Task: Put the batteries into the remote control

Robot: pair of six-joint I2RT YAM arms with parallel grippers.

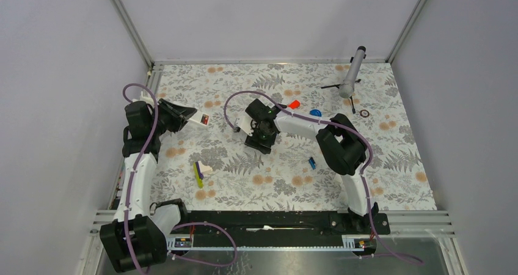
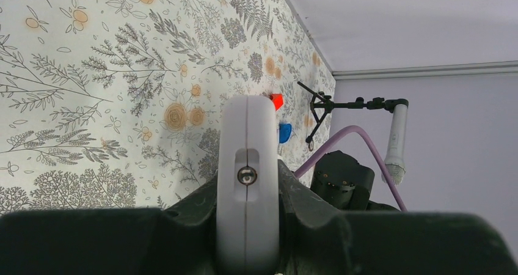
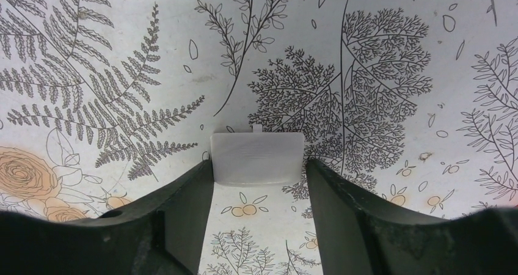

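Observation:
My left gripper (image 1: 182, 114) is shut on the light-grey remote control (image 1: 198, 118) and holds it above the mat at the left. In the left wrist view the remote (image 2: 247, 165) stands end-on between the jaws of that gripper (image 2: 247, 195). A dark red patch shows at the remote's far end; I cannot tell what it is. The blue battery (image 1: 311, 162) lies on the mat right of centre. I cannot make out the red-and-black battery. My right gripper (image 1: 258, 140) points down at mid-table. Its fingertips (image 3: 258, 171) are on either side of a small white battery cover (image 3: 257, 156), low at the mat.
An orange-red cylinder (image 1: 294, 104) and a round blue cap (image 1: 315, 112) lie behind the right gripper. A yellow-and-purple item (image 1: 197, 173) lies front left. A microphone on a tripod (image 1: 351, 76) and a small ring (image 1: 364, 113) are at the back right. Walls enclose the mat.

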